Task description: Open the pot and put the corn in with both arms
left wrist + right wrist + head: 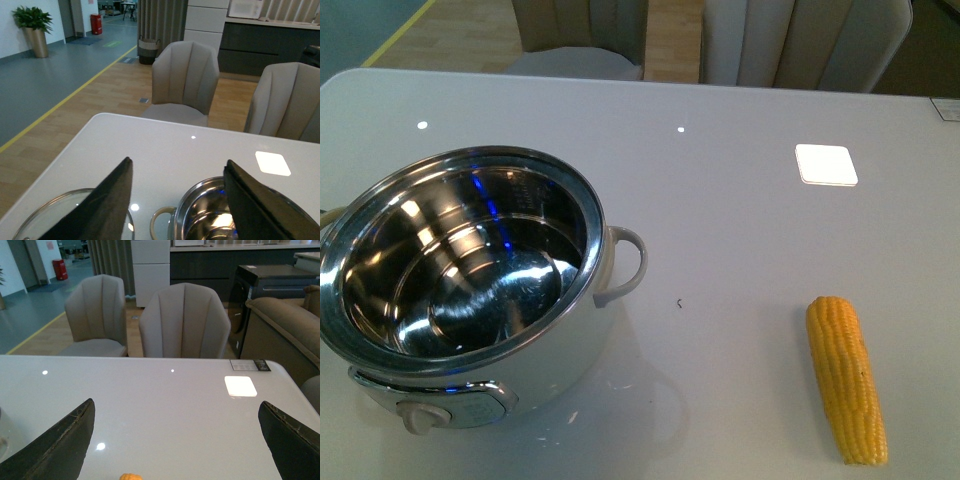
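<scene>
Toward the right front of the desk (740,220), corn (847,378) lay flat, well apart from pot (565,355), which stood lidless at left w/ lid (45,212) beside it. Left hand (178,161) & right hand (176,402) both hung wide, empty. Risk: the round, tapered cob could roll under an off-centre pinch, and it lay near the front edge. Bare desk btwn cob & pot gave ample room.

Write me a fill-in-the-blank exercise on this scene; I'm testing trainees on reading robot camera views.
The pot stands with its glass lid ____.
The corn lies on the ____, outside the pot.
In the front view, the corn lies to the pot's ____.
The left gripper and right gripper both have jaws ____.
Missing words: off; table; right; open.
</scene>
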